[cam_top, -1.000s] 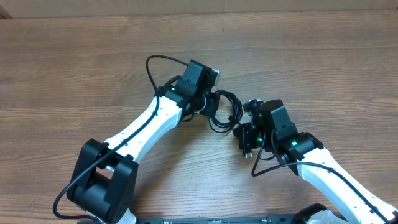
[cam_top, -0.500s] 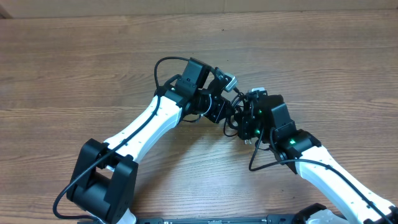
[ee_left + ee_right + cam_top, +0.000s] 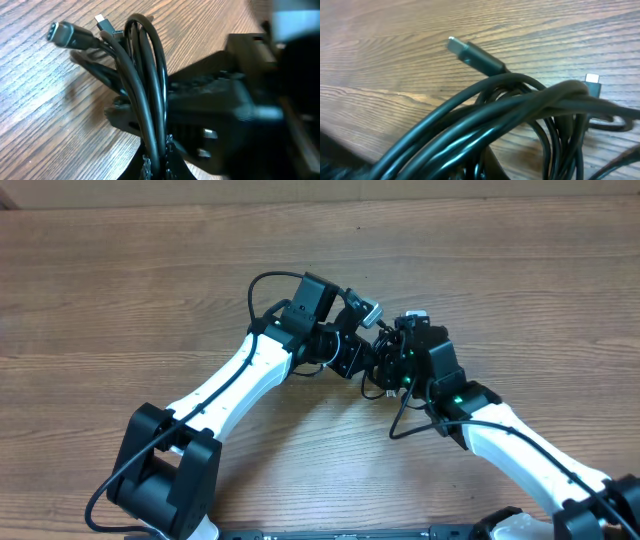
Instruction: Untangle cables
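Nearest, the white left arm (image 3: 220,385) and right arm (image 3: 520,450) lean in from the front edge and meet near the middle of the table (image 3: 120,260). Green lights (image 3: 458,399) glow on the right arm.

The left pincer (image 3: 362,358) is closed on the cables (image 3: 384,332). In the left wrist view their black strands run down between its fingers, at least three side by side. The right pincer (image 3: 396,362) is closed too and pressed against the same bundle; whether it pinches a strand cannot be told.

A second ago it stood apart, nearer the front edge, with the cables looped between the two pincers. Since then the left pincer has turned with the bundle and the right has closed in.

Beyond the loops two plug ends show: a rounded grey plug (image 3: 61,33) and a flat silver-tipped plug (image 3: 102,22). How many cables there are cannot be told.
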`<action>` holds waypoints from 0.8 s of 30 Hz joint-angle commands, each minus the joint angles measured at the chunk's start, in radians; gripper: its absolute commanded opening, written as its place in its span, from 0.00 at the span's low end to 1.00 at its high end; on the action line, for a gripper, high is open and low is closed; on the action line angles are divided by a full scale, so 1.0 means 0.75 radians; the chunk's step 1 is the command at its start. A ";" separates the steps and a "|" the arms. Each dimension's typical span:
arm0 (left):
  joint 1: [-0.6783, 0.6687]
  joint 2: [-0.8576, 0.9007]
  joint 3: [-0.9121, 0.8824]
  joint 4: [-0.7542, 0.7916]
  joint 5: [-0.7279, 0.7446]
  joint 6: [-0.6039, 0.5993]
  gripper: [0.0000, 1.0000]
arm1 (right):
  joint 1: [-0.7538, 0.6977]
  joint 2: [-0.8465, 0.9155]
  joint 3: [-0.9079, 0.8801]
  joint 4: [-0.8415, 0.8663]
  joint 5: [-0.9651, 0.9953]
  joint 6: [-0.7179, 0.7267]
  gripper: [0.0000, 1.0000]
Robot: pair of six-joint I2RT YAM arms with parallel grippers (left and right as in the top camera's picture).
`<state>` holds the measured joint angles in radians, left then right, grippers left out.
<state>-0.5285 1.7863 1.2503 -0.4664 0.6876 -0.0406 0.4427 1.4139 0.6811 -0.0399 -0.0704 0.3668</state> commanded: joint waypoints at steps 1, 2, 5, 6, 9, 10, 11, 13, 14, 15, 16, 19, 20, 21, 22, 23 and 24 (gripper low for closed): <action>-0.010 -0.046 0.026 -0.010 0.163 0.066 0.04 | -0.009 0.058 0.042 0.058 0.048 0.022 0.04; -0.010 -0.046 0.026 -0.010 0.176 0.066 0.04 | -0.009 0.076 0.042 0.074 0.048 0.049 0.04; -0.003 -0.046 0.026 -0.012 0.222 0.066 0.04 | -0.009 0.119 0.042 0.118 0.048 0.126 0.04; 0.002 -0.046 0.026 -0.013 0.238 0.066 0.04 | -0.009 0.126 0.042 0.129 0.048 0.151 0.04; 0.026 -0.046 0.026 -0.015 0.315 0.066 0.04 | -0.009 0.130 0.042 0.142 0.048 0.212 0.12; 0.041 -0.046 0.026 -0.015 0.352 0.065 0.04 | -0.009 0.130 0.042 0.142 0.048 0.228 0.16; 0.057 -0.046 0.026 -0.013 0.394 0.065 0.04 | -0.009 0.130 0.042 0.142 0.048 0.247 0.18; 0.087 -0.046 0.026 -0.008 0.463 0.064 0.04 | -0.009 0.130 0.042 0.141 0.041 0.250 0.25; 0.108 -0.046 0.026 -0.006 0.499 0.057 0.04 | -0.009 0.130 0.042 0.142 0.032 0.250 0.30; 0.127 -0.046 0.026 -0.006 0.512 0.046 0.04 | -0.009 0.130 0.043 0.142 0.024 0.250 0.37; 0.145 -0.046 0.026 -0.007 0.508 0.027 0.04 | -0.009 0.128 0.044 0.147 0.007 0.249 0.45; 0.197 -0.046 0.026 -0.006 0.485 -0.038 0.04 | -0.009 0.098 0.046 0.157 -0.063 0.249 0.66; 0.210 -0.046 0.026 -0.006 0.473 -0.063 0.04 | -0.009 0.080 0.046 0.157 -0.079 0.249 0.75; 0.223 -0.046 0.026 -0.006 0.455 -0.089 0.04 | -0.009 0.052 0.046 0.154 -0.094 0.249 0.88; 0.231 -0.046 0.026 -0.006 0.430 -0.117 0.04 | -0.009 0.028 0.046 0.151 -0.102 0.249 0.95; 0.237 -0.046 0.026 -0.007 0.402 -0.149 0.04 | -0.009 -0.009 0.046 0.145 -0.109 0.249 1.00; 0.242 -0.046 0.026 -0.007 0.366 -0.185 0.04 | -0.009 -0.043 0.046 0.136 -0.109 0.249 1.00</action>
<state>-0.3428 1.7859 1.2499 -0.4763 0.9417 -0.0944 0.4370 1.4544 0.6899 0.0601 -0.1272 0.5514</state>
